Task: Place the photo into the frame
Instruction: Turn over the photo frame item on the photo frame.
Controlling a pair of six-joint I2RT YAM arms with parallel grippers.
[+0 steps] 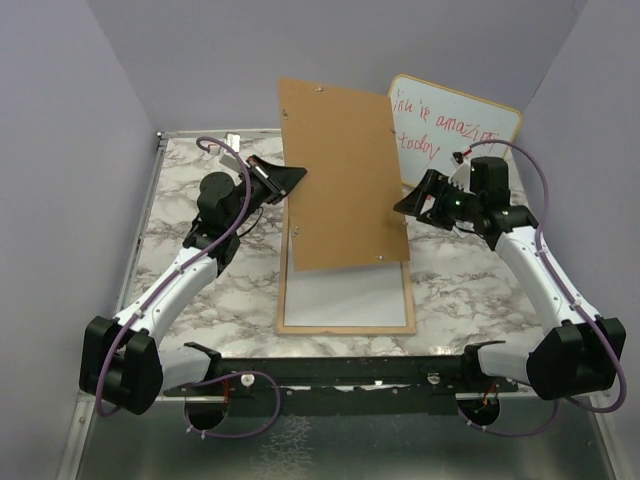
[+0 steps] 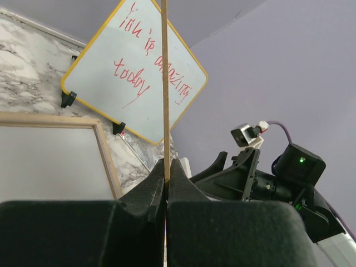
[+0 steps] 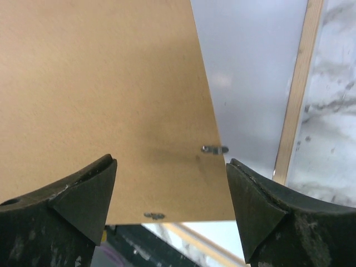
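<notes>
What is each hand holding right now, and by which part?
Left hand pinches the brown backing board by its left long edge. Right hand is open, holding nothing.

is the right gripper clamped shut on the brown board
No, the right gripper stands wide open, and the board shows through the gap.

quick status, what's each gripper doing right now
left gripper: closed on the edge of the brown backing board
right gripper: open, holding nothing
</notes>
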